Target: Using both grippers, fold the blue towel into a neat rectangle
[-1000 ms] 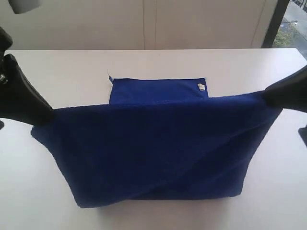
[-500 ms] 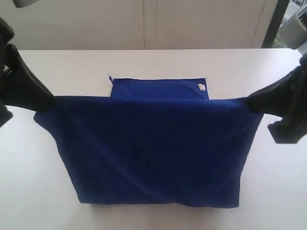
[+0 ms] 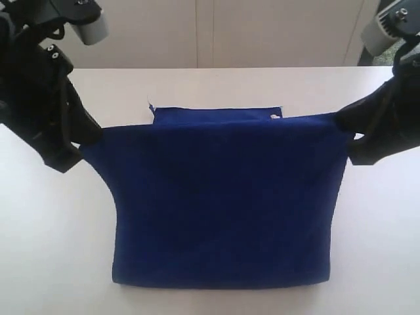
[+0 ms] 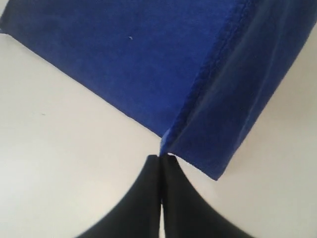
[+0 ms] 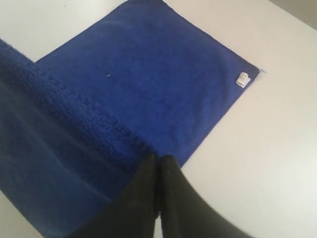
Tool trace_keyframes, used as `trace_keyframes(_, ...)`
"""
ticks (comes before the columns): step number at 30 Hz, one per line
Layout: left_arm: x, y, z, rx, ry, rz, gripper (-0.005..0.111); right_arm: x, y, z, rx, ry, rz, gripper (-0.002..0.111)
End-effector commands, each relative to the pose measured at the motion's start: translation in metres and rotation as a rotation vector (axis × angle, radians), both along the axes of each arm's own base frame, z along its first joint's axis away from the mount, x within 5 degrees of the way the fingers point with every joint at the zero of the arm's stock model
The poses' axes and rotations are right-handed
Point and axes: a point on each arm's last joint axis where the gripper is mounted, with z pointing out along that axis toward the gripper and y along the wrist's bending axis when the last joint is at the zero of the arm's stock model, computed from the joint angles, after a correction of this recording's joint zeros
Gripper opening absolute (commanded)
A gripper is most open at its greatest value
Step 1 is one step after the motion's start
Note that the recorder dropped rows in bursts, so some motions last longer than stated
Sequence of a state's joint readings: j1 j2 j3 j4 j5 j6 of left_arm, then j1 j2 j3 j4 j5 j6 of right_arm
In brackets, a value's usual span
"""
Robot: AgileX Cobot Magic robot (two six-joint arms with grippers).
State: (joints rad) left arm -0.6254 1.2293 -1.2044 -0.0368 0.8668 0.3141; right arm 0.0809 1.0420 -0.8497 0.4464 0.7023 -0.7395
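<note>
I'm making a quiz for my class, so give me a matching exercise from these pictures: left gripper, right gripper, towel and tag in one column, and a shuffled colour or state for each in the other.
1. left gripper
2. right gripper
3. towel
4. tag

A. small and white
B. blue, partly lifted
C. shut on the corner at the exterior view's left
D. shut on the corner at the exterior view's right

Pairs: 1-C, 2-D, 3-B, 4-A

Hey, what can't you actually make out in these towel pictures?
Print on the white tag: too small in the right wrist view, and the tag is nearly hidden behind the raised fold in the exterior view.
Flat lower layer of the blue towel: covered by that fold in the exterior view.
Bodies of the left pincer and right pincer: cut off by the wrist-view edges.
</note>
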Motion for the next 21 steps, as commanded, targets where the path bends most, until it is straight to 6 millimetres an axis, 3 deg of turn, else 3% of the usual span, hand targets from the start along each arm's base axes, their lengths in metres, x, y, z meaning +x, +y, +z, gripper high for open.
trace_keyframes(1,0.008,-0.003,-0.004,0.002,-0.047,0.014,0.0,0.012,-0.001,-0.009,-0.013,0.016,-0.024,0.0)
trace_keyframes(21,0.076,-0.03,-0.065,0.169,-0.149,0.073,0.0,0.076,-0.005,-0.047,-0.03,-0.005,-0.138,0.0)
